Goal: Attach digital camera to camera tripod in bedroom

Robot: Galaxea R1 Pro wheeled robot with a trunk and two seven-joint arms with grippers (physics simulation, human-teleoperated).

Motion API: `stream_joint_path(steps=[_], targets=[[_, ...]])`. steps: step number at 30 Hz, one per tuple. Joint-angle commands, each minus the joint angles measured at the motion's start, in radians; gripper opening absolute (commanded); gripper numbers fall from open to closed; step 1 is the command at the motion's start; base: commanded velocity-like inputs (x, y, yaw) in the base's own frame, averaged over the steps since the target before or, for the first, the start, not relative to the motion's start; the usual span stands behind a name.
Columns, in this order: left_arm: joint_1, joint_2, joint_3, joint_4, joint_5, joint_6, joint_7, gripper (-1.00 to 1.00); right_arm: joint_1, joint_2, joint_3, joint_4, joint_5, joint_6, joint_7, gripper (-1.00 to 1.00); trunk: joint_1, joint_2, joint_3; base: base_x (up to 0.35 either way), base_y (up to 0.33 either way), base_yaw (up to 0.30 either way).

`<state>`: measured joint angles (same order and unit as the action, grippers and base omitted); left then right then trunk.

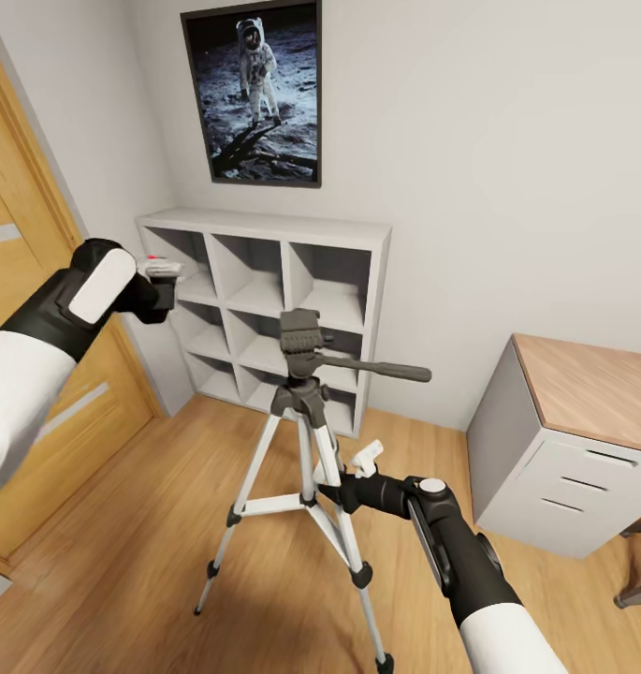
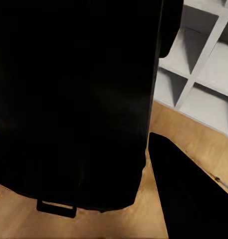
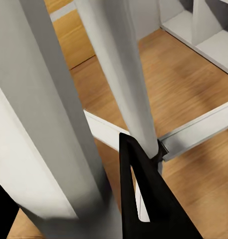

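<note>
The left claw [image 1: 163, 281] is holding the digital camera [image 2: 74, 104] up at the left, level with the top row of the white cube shelf [image 1: 376, 245] and well apart from the camera tripod [image 1: 306, 440]; in the left wrist view the black body is sitting clamped between the fingers. It is probably being kept high so it can travel right and come down onto the dark grey tripod head [image 1: 301, 339], which is standing bare with its pan handle [image 1: 381, 369] pointing right. The right claw [image 1: 343, 487] is reaching in at the tripod's upper legs, seemingly to steady the stand; one silver leg [image 3: 118, 74] is lying against its finger [image 3: 143, 199], but I cannot tell whether it is gripping.
</note>
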<state>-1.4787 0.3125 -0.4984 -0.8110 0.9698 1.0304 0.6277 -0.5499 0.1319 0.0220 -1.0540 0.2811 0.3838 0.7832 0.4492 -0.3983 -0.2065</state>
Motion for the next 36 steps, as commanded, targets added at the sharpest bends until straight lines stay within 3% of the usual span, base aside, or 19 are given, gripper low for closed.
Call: stream_joint_path(steps=[1, 4, 5, 9, 11, 13, 15, 16, 21, 25, 26, 28, 29, 30, 31, 32, 33, 36], targets=[[-0.018, -0.002, -0.001, -0.008, 0.014, 0.005, 0.022, -1.0, -0.001, 0.0, -0.002, 0.015, 0.039, -0.005, -0.021, -1.0, 0.001, -0.002, -0.003, 0.0, 0.0, 0.0], [-0.071, -0.028, 0.006, -0.03, 0.02, 0.008, 0.059, -1.0, -0.001, 0.0, -0.002, 0.015, 0.039, -0.006, -0.022, -1.0, 0.001, -0.002, -0.003, 0.0, 0.0, 0.0], [-0.116, -0.076, 0.01, -0.053, 0.023, 0.01, 0.076, -1.0, -0.001, 0.0, -0.002, 0.015, 0.039, -0.006, -0.022, -1.0, 0.001, -0.002, -0.003, 0.0, 0.0, 0.0], [-0.133, -0.121, 0.012, -0.104, 0.019, 0.005, 0.085, -1.0, -0.001, 0.0, -0.002, 0.016, 0.038, -0.005, -0.022, -1.0, 0.001, -0.002, -0.003, 0.0, 0.0, 0.0], [-0.138, -0.14, 0.014, -0.186, 0.012, 0.003, 0.092, -1.0, -0.001, 0.0, -0.002, 0.016, 0.039, -0.006, -0.023, -1.0, 0.001, -0.002, -0.003, 0.0, 0.0, 0.0], [-0.139, -0.143, 0.016, -0.226, 0.01, 0.001, 0.093, -1.0, -0.001, 0.0, -0.002, 0.016, 0.039, -0.006, -0.024, -1.0, 0.001, -0.002, -0.003, 0.0, 0.0, 0.0], [-0.141, -0.144, 0.015, -0.352, 0.008, -0.003, 0.085, -1.0, -0.001, 0.0, -0.002, 0.016, 0.039, -0.006, -0.024, -1.0, 0.001, -0.002, -0.003, 0.0, 0.0, 0.0], [-0.141, -0.144, 0.014, -0.373, 0.007, -0.004, 0.083, -1.0, -0.001, 0.0, -0.002, 0.016, 0.039, -0.006, -0.024, -1.0, 0.001, -0.002, -0.003, 0.0, 0.0, 0.0], [-0.141, -0.142, 0.012, -0.415, 0.013, -0.004, 0.085, -1.0, -0.001, 0.0, -0.001, 0.016, 0.041, -0.005, -0.024, -1.0, 0.001, -0.002, -0.003, 0.0, 0.0, 0.0], [-0.141, -0.154, -0.011, -0.436, 0.011, 0.0, 0.086, -1.0, -0.001, 0.0, -0.001, 0.016, 0.042, -0.005, -0.024, -1.0, 0.001, -0.002, -0.003, 0.0, 0.0, 0.0], [-0.141, -0.16, -0.046, -0.438, 0.025, 0.001, 0.042, -1.0, -0.001, 0.0, -0.001, 0.016, 0.042, -0.005, -0.024, -1.0, 0.001, -0.002, -0.003, 0.0, 0.0, 0.0], [-0.141, -0.157, -0.056, -0.436, 0.035, 0.001, -0.018, -1.0, -0.001, 0.0, -0.001, 0.016, 0.042, -0.005, -0.024, -1.0, 0.001, -0.002, -0.003, 0.0, 0.0, 0.0], [-0.141, -0.145, -0.067, -0.434, 0.041, 0.001, -0.133, -1.0, -0.001, 0.0, -0.002, 0.016, 0.042, -0.005, -0.024, -1.0, 0.001, -0.002, -0.003, 0.0, 0.0, 0.0], [-0.141, -0.137, -0.075, -0.432, 0.042, 0.001, -0.194, -1.0, -0.001, 0.0, -0.002, 0.016, 0.042, -0.005, -0.024, -1.0, 0.001, -0.002, -0.003, 0.0, 0.0, 0.0], [-0.141, -0.115, -0.092, -0.428, 0.037, 0.0, -0.325, -1.0, -0.001, 0.0, -0.002, 0.016, 0.042, -0.005, -0.024, -1.0, 0.001, -0.002, -0.003, 0.0, 0.0, 0.0], [-0.141, -0.071, -0.126, -0.425, 0.006, -0.002, -0.514, -1.0, -0.001, -0.001, -0.002, 0.016, 0.041, -0.005, -0.024, -1.0, 0.001, -0.002, -0.003, 0.0, 0.0, 0.0], [-0.141, -0.037, -0.143, -0.426, -0.034, -0.006, -0.616, -1.0, -0.001, -0.001, -0.002, 0.016, 0.041, -0.005, -0.024, -1.0, 0.001, -0.002, -0.003, 0.0, 0.0, 0.0], [-0.141, 0.034, -0.161, -0.445, -0.125, -0.015, -0.758, -1.0, -0.001, -0.002, -0.002, 0.016, 0.041, -0.005, -0.024, -1.0, 0.001, -0.002, -0.003, 0.0, 0.0, 0.0]])
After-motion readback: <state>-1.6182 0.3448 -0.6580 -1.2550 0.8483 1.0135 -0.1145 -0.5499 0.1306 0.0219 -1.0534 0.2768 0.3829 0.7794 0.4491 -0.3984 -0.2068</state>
